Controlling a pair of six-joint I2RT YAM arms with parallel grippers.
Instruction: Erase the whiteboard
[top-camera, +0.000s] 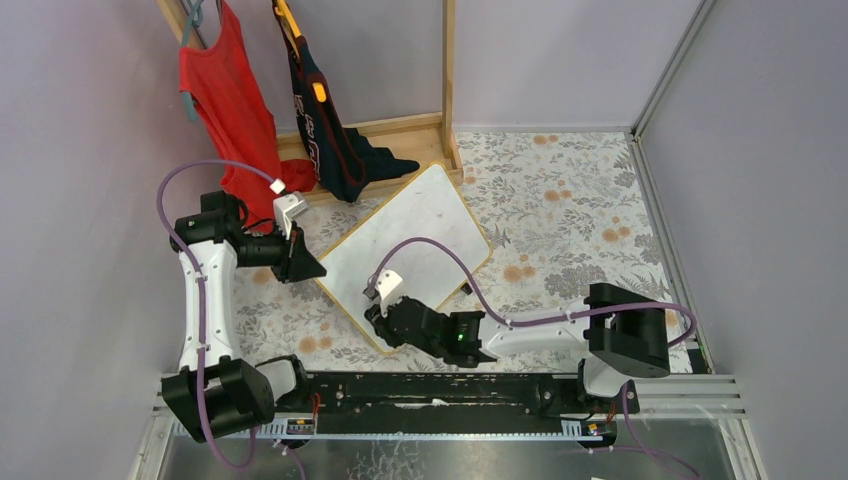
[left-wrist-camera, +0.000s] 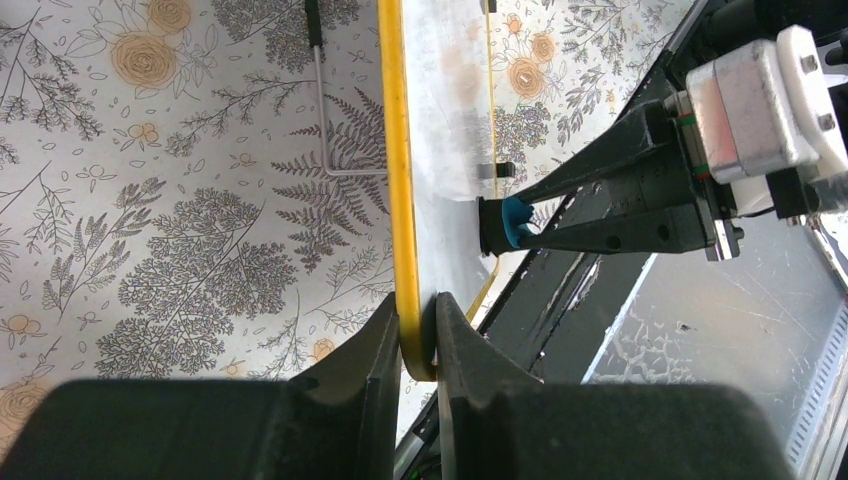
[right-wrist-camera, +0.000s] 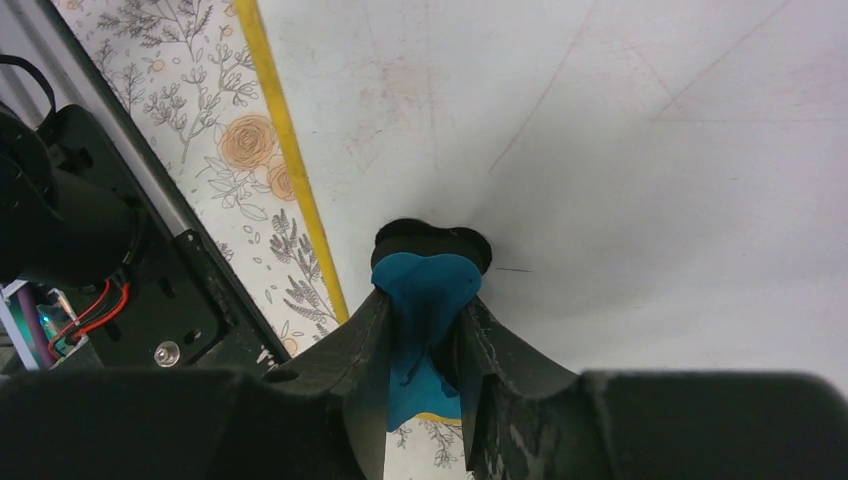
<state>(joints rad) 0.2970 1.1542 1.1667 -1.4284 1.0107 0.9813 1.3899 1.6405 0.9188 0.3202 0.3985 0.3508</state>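
Floral cloth (top-camera: 570, 200) covers the table. Whiteboard (top-camera: 420, 230) is held tilted up above mid-table, turned diagonally: one corner at 12 o'clock by the wooden rack (top-camera: 449, 70), the opposite corner at 6 o'clock under the right arm. Red shirt (top-camera: 225, 110) and dark garment (top-camera: 320, 120) hang off the rack at 11 o'clock; only the top view shows them. Left gripper (top-camera: 305, 262) sits at the board's 9 o'clock edge. The top view doesn't resolve its fingers. The left wrist view does: the fingers are closed tight, pinching the board's yellow-looking frame (left-wrist-camera: 398, 180) right at a rounded corner. That view also sees the board nearly edge-on, with a thin bent metal rod (left-wrist-camera: 330, 120) on the cloth beside the frame. That edge is lifted off the table. Right gripper (top-camera: 378, 318) is at the board's 6 o'clock corner. From above, what it holds is hidden. The right wrist view shows the fingers part-closed, clamping a blue eraser (right-wrist-camera: 425, 275) whose black pad is pressed on the white surface, just inside the frame. The left wrist view confirms contact from the side. Faint reddish smudges (right-wrist-camera: 400, 90) and thin streaks show on the board only in the right wrist view; from above it reads as near-clean grey-white.
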